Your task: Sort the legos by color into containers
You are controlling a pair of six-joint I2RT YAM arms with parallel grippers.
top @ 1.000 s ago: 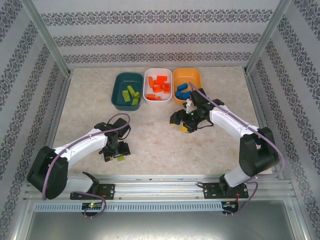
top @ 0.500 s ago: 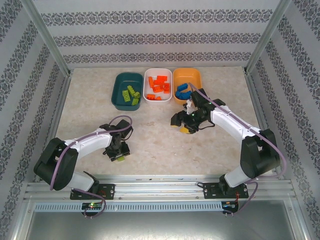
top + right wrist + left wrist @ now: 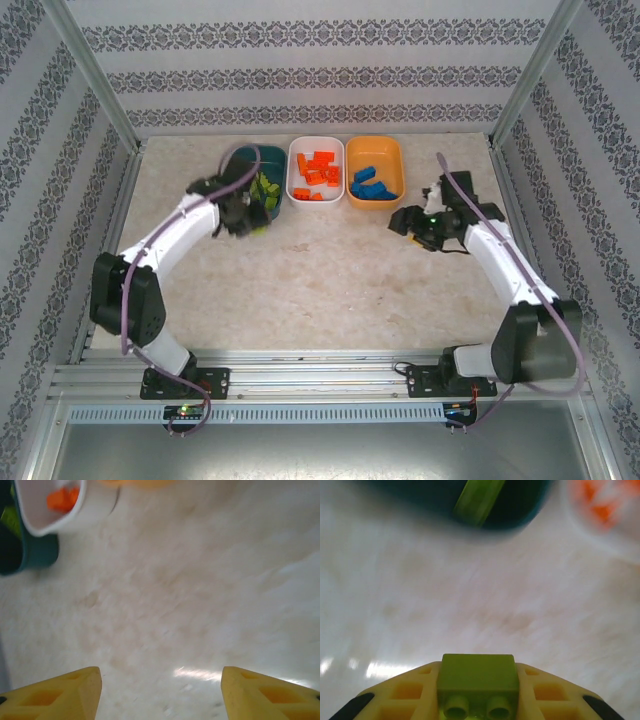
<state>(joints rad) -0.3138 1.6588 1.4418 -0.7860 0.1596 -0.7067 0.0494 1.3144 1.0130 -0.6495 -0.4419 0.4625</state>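
My left gripper (image 3: pixel 250 218) is shut on a lime green lego (image 3: pixel 478 679), which sits between its yellow fingers (image 3: pixel 405 692), studs toward the camera. It hovers at the near edge of the dark teal container (image 3: pixel 272 158), where more green legos (image 3: pixel 266 190) lie; one of them (image 3: pixel 479 500) shows ahead in the left wrist view. The white container (image 3: pixel 298 165) holds orange-red legos (image 3: pixel 319 170). The orange container (image 3: pixel 385 150) holds blue legos (image 3: pixel 369 184). My right gripper (image 3: pixel 408 224) stands open over bare table, right of the containers, with nothing between its fingers (image 3: pixel 65 692).
The three containers stand in a row at the back of the marble-patterned table (image 3: pixel 320 280). Patterned walls and metal frame posts (image 3: pixel 95 80) close in the sides and back. In the right wrist view the white container (image 3: pixel 75 515) and teal container (image 3: pixel 35 555) lie ahead.
The left gripper closed on the green lego near the front of the table and carried it back to the teal container. The right arm swung right, away from the middle, still open.
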